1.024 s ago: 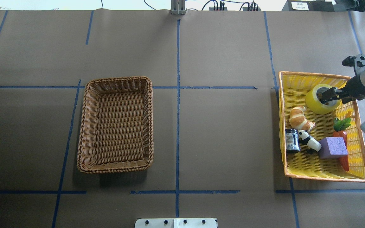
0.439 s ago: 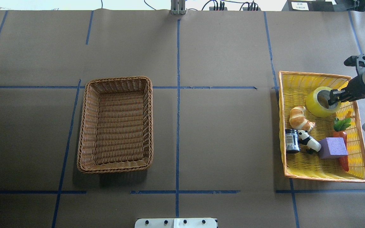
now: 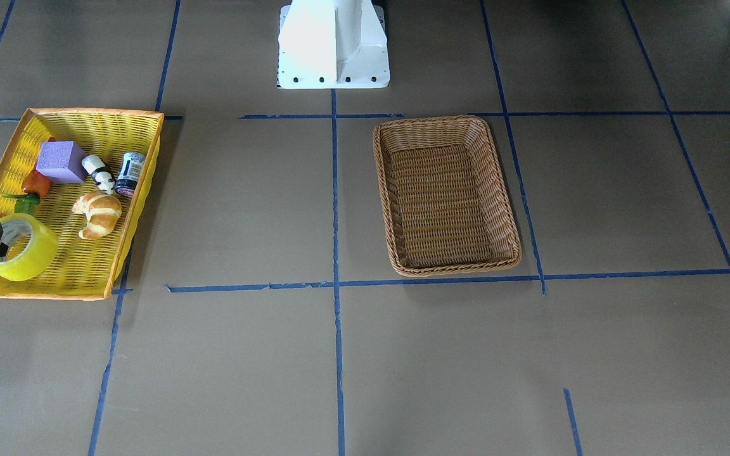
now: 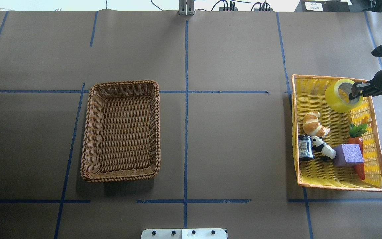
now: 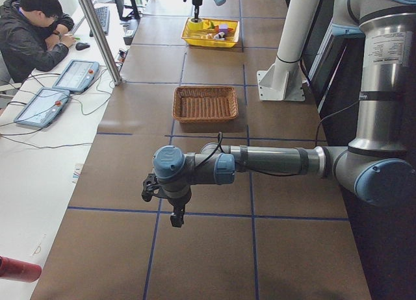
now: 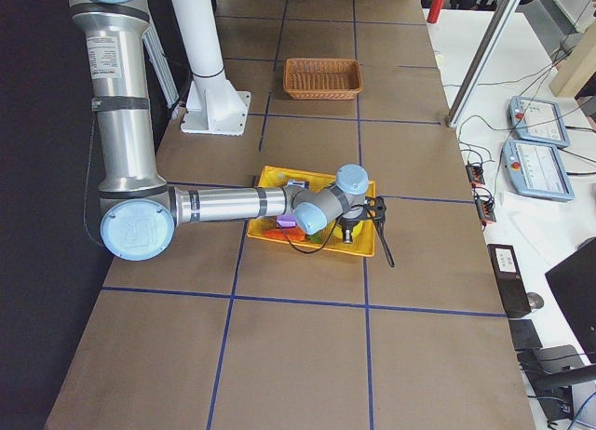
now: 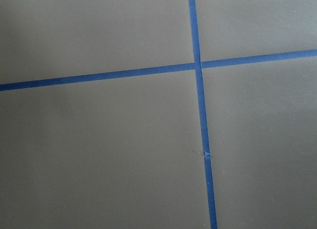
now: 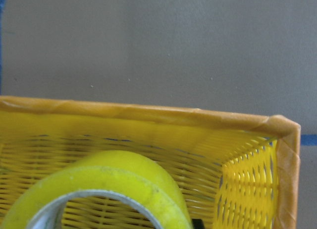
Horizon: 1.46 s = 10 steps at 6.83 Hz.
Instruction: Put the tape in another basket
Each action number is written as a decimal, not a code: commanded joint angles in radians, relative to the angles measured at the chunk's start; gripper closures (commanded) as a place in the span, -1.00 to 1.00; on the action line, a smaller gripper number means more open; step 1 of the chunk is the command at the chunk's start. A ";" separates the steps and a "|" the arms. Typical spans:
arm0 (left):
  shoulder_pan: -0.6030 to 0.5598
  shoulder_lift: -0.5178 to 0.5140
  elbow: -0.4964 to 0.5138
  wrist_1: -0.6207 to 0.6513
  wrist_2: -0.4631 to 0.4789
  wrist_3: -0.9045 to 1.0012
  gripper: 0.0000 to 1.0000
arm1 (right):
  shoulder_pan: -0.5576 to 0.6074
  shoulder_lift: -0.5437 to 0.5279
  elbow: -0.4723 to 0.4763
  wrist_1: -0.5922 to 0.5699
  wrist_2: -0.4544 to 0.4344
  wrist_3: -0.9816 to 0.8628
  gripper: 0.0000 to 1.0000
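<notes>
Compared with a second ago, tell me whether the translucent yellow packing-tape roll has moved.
Yes. Gripped by the right claw, the tape has shifted toward the far rim of the yellow plastic-weave basket, away from the golden-brown croissant.

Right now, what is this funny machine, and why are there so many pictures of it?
It is a robot with two long metal arms, each ending in a two-finger pincer called a gripper. Cameras watch the same moment from different places: one from above, one facing the robot, one at each end of the table, and a small one on each wrist. On the brown table stand an empty wicker basket and a yellow basket holding a croissant, a toy panda, a dark jar, a purple block and a toy carrot. The right gripper pinches the yellow tape roll by its wall, above that yellow basket. The left gripper hangs over the table, far from both; I cannot tell if it is open.
</notes>
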 commanded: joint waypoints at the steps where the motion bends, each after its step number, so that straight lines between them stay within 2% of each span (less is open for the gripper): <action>1: 0.000 -0.001 -0.018 -0.002 0.000 0.002 -1.00 | 0.059 0.009 0.067 -0.004 0.119 0.012 1.00; 2: 0.000 -0.001 -0.048 -0.002 0.000 0.002 -1.00 | 0.058 0.033 0.078 0.005 0.136 0.090 1.00; 4: 0.017 -0.006 -0.111 -0.056 0.000 -0.015 -1.00 | -0.057 0.096 0.173 0.010 0.121 0.354 1.00; 6: 0.141 -0.006 -0.129 -0.280 -0.002 -0.310 -1.00 | -0.206 0.150 0.276 0.010 0.002 0.583 0.99; 7: 0.228 -0.007 -0.170 -0.375 0.008 -0.513 -1.00 | -0.247 0.173 0.303 0.010 -0.017 0.663 0.99; 9: 0.395 -0.018 -0.274 -0.481 0.002 -0.905 -1.00 | -0.347 0.218 0.374 0.013 -0.078 0.814 0.98; 10: 0.441 -0.042 -0.279 -0.574 -0.002 -1.081 -1.00 | -0.407 0.239 0.386 0.093 -0.156 0.895 0.98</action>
